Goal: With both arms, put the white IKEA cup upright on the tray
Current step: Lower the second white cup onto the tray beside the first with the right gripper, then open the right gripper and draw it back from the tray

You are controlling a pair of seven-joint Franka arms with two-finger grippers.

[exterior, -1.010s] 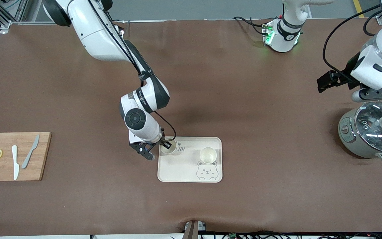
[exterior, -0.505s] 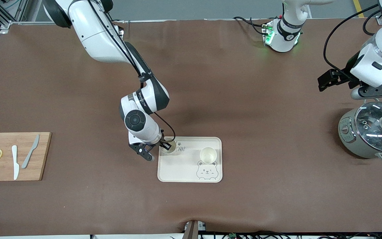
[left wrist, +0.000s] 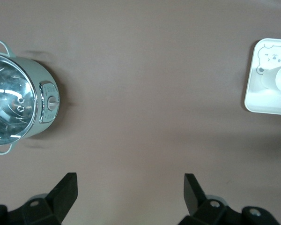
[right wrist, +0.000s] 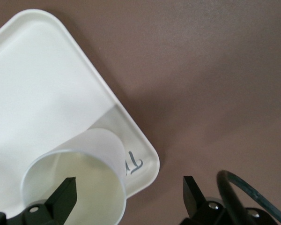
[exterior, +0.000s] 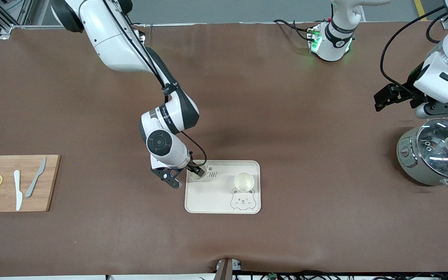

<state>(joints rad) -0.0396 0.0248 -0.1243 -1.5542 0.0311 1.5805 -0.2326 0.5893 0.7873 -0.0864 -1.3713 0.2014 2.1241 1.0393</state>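
The cream tray (exterior: 216, 198) with a bear drawing lies on the brown table. Two white cups stand upright on it. One cup (exterior: 244, 181) is near the bear's head. The other cup (exterior: 196, 175) is at the tray's corner toward the right arm's end. My right gripper (exterior: 186, 177) is open over this corner. In the right wrist view (right wrist: 129, 194) one finger is over the cup's (right wrist: 103, 145) mouth and the other is outside the tray (right wrist: 47, 93). My left gripper (exterior: 440, 111) is open and empty, hovering beside the pot, as its wrist view (left wrist: 129, 192) shows.
A grey pot (exterior: 436, 155) with a glass lid stands at the left arm's end; it also shows in the left wrist view (left wrist: 18, 108). A wooden cutting board (exterior: 49, 182) with lemon slices and two knives lies at the right arm's end.
My right gripper has opened over the cup at the tray's corner, barely shifting. My left arm has drifted slightly near the pot. The cups have not moved.
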